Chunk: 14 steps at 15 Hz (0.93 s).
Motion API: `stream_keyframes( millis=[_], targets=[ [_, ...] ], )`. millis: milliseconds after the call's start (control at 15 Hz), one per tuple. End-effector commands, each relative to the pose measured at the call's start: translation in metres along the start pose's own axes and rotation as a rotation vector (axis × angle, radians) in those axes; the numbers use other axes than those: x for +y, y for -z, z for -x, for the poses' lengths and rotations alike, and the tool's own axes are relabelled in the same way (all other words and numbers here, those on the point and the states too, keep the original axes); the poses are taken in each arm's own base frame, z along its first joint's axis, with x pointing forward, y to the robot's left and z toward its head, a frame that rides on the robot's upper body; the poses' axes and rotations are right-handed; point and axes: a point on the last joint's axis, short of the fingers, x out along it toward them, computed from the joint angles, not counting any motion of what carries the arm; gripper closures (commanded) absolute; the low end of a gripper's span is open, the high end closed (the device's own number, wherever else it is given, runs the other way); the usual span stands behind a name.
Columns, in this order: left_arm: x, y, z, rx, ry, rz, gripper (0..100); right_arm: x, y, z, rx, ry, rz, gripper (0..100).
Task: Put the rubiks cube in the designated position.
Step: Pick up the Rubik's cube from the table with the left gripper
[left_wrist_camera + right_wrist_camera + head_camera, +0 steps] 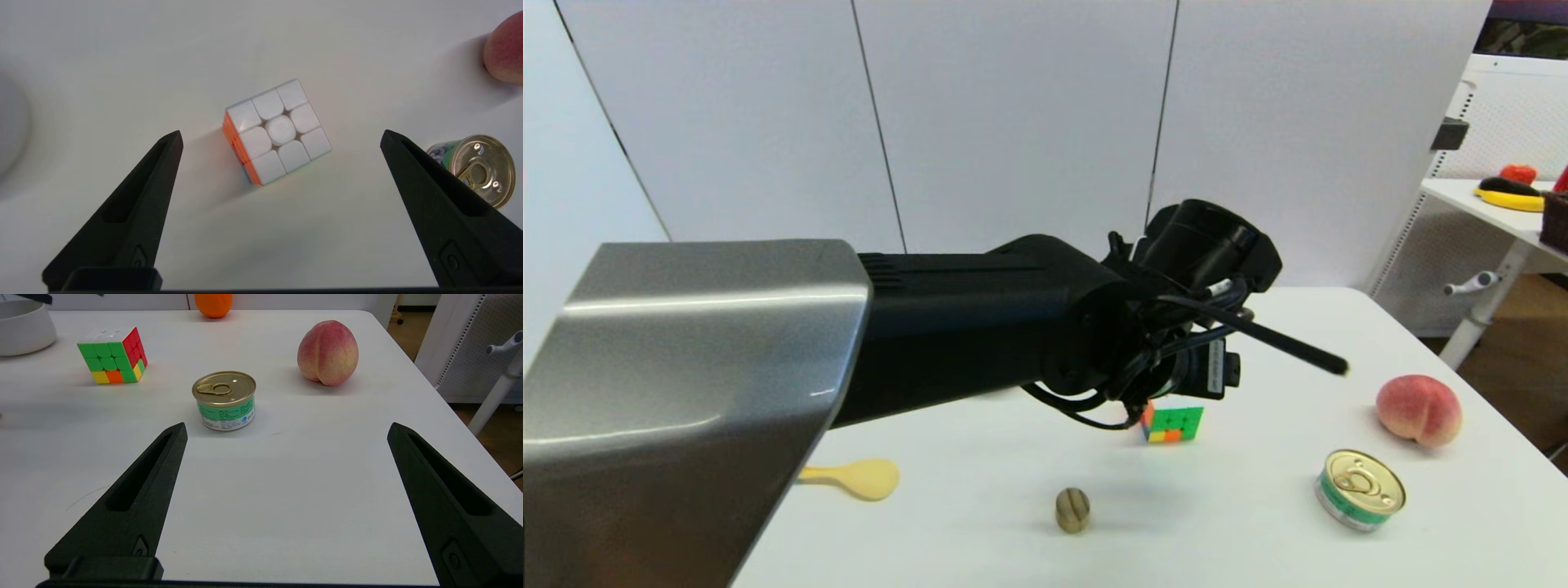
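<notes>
- The left arm reaches out over the middle of the white table (1258, 531), its wrist hanging right above the rubiks cube (1172, 423).
- Seen from that wrist, the left gripper (281, 136) is spread wide, one finger either side of the cube, touching nothing and holding nothing.
- The cube sits on the table, white face up, green squares facing the robot, turned a little askew between the fingers.
- The right gripper (286, 430) waits low over the near right part of the table, fingers wide apart and empty.
- A small tin can (1360, 490) stands to the right of the cube, with a peach (1419, 409) beyond it.
- Nearer the robot lie a small brown nut (1072, 510) and a yellow spoon (862, 478).
- A white bowl (24, 328) and an orange (213, 304) sit farther back.
</notes>
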Motion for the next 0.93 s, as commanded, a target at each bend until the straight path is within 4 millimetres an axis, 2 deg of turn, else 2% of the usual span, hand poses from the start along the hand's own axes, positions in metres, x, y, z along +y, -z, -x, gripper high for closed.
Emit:
stream_keyframes(
  millis=[67, 267, 733, 933],
  targets=[
    [-0.004, 0.015, -0.019, -0.01, -0.108, -0.012, 0, 0.0, 0.0, 0.0, 0.001, 0.0, 0.0, 0],
    [-0.003, 0.019, -0.025, -0.048, -0.196, 0.012, 0, 0.0, 0.0, 0.0, 0.001, 0.0, 0.0, 0],
    [-0.012, 0.022, -0.023, -0.063, -0.173, 0.07, 0, 0.0, 0.0, 0.0, 0.001, 0.0, 0.0, 0],
    [-0.017, 0.026, -0.03, -0.073, -0.156, 0.069, 0, 0.0, 0.0, 0.0, 0.001, 0.001, 0.0, 0]
  ],
)
